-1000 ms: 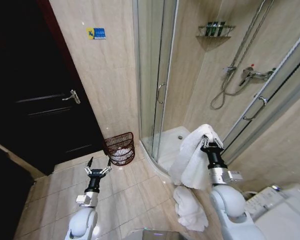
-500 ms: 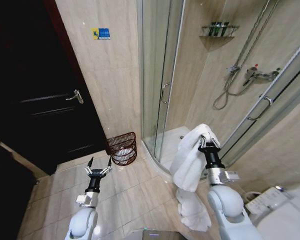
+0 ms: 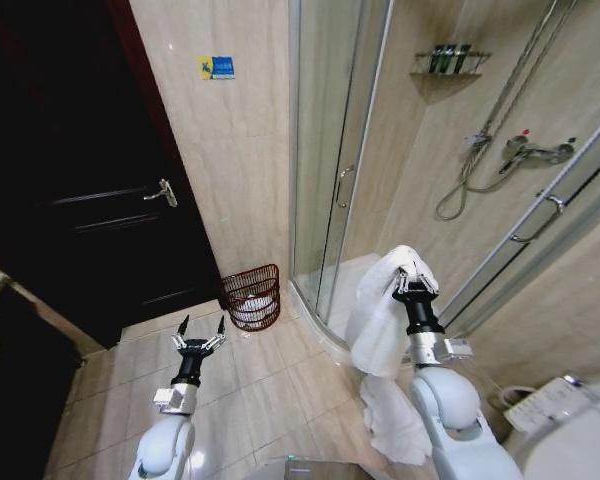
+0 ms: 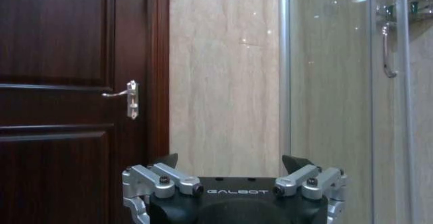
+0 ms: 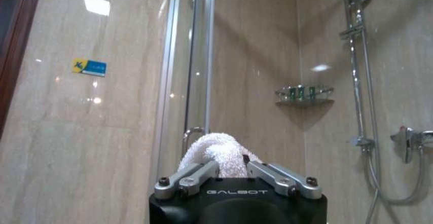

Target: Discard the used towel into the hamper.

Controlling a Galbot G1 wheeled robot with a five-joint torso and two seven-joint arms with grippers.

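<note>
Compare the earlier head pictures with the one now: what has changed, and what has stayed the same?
The whole view has shifted, so the camera moved, not the things. The right gripper stays shut on the towel, raised by the shower. The left gripper stays open and low near the hamper. Nothing was let go.

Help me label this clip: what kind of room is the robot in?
A bathroom, probably a hotel's: a glass shower enclosure with a shower mixer, a toilet, and the right gripper holding a white towel.

Bright overhead light; glare spots on glossy wall tiles [image 5: 96,4]; dark door [image 3: 90,200] underexposed; head view edges bowed.
</note>
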